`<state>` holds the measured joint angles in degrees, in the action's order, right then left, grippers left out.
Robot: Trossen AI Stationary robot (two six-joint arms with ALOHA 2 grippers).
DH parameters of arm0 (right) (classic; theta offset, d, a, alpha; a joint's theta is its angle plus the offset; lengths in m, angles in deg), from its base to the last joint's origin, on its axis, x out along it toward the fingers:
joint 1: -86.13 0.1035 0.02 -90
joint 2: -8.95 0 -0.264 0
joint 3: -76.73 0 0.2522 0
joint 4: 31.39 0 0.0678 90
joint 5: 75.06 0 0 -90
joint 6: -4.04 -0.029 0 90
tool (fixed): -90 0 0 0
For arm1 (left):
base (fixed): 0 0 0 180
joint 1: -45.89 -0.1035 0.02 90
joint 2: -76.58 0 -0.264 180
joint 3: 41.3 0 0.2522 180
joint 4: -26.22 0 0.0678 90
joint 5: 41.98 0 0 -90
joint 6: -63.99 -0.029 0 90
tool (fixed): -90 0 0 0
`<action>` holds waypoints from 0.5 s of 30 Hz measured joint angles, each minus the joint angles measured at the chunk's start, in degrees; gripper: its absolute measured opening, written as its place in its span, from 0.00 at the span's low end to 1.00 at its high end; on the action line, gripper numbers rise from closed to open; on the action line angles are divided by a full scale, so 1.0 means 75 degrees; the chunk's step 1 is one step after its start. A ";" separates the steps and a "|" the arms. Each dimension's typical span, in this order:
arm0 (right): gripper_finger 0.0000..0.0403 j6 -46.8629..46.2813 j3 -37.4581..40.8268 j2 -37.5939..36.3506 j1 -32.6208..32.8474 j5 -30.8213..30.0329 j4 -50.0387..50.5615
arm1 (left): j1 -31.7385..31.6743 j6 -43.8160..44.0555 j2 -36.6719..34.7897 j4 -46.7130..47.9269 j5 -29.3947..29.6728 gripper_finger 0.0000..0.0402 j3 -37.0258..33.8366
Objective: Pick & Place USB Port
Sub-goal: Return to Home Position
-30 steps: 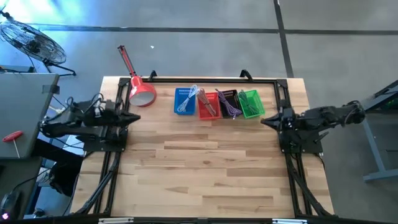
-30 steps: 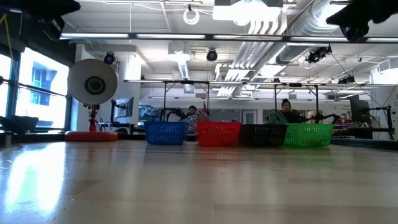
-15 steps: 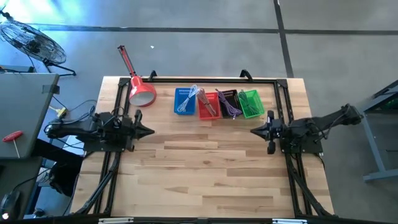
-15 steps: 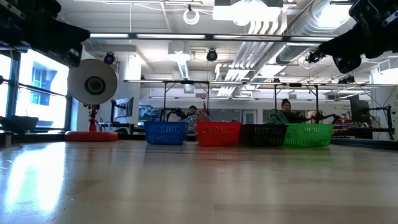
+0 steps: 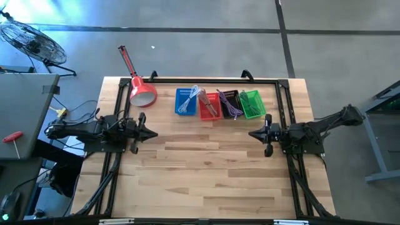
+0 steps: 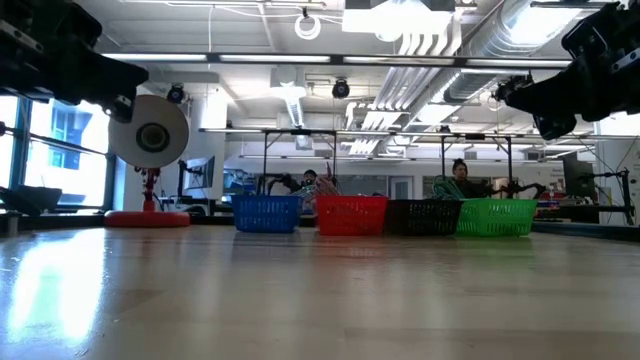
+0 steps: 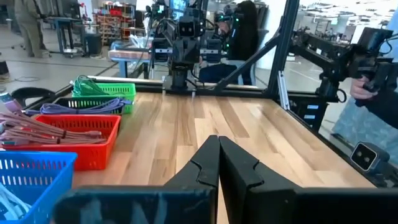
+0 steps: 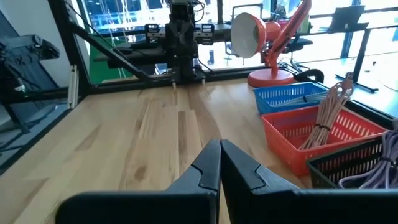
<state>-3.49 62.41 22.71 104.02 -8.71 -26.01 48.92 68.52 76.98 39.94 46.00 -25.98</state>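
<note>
Charger cables lie in four bins along the bench's (image 5: 206,169) far edge: the white cable (image 5: 192,95) in the blue bin (image 5: 181,109), a pinkish cable (image 5: 207,105) in the red bin (image 5: 215,115), the purple cable (image 5: 233,109) in the black bin (image 5: 226,97), and the green cable (image 7: 93,83) in the green bin (image 5: 254,100). The left pincer (image 5: 152,132) and right pincer (image 5: 252,133) point at each other from the bench's left and right edges. The wrist views show each pinched together and empty. Only the low view shows both arms raised well above the bench top.

No text, label, brand, number or sign can be read in any view.
</note>
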 joint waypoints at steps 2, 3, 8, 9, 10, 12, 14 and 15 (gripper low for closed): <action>0.00 -0.0020 0.0000 0.0002 -0.0057 -0.0019 0.0001 | 0.0000 0.0000 -0.0003 -0.0012 0.0000 0.00 -0.0005; 0.00 -0.0047 0.0000 0.0003 -0.0098 -0.0054 0.0001 | 0.0000 0.0000 -0.0003 -0.0011 0.0000 0.00 -0.0005; 0.00 -0.0049 0.0000 0.0001 -0.0322 -0.0080 0.0052 | 0.0000 -0.0032 0.0012 0.0025 0.0039 0.00 -0.0011; 0.00 -0.0050 0.0000 0.0003 -0.0364 -0.0124 0.0058 | 0.0000 -0.0032 0.0021 0.0029 0.0058 0.00 -0.0011; 0.00 -0.0045 0.0000 0.0003 -0.0402 -0.0176 0.0058 | 0.0000 -0.0032 0.0023 0.0035 0.0073 0.00 -0.0012; 0.00 0.0038 0.0000 0.0003 -0.0489 -0.0173 0.0058 | 0.0000 -0.0076 0.0024 0.0042 0.0085 0.00 -0.0015; 0.00 0.0173 0.0000 0.0003 -0.0585 -0.0075 0.0055 | 0.0000 -0.0148 0.0023 0.0048 0.0085 0.00 -0.0017; 0.00 0.0214 0.0000 0.0003 -0.0635 -0.0016 0.0055 | 0.0000 -0.0169 0.0023 0.0051 0.0085 0.00 -0.0019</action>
<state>-1.88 62.41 22.73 99.26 -8.83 -25.60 48.92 67.25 77.16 40.32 46.63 -26.13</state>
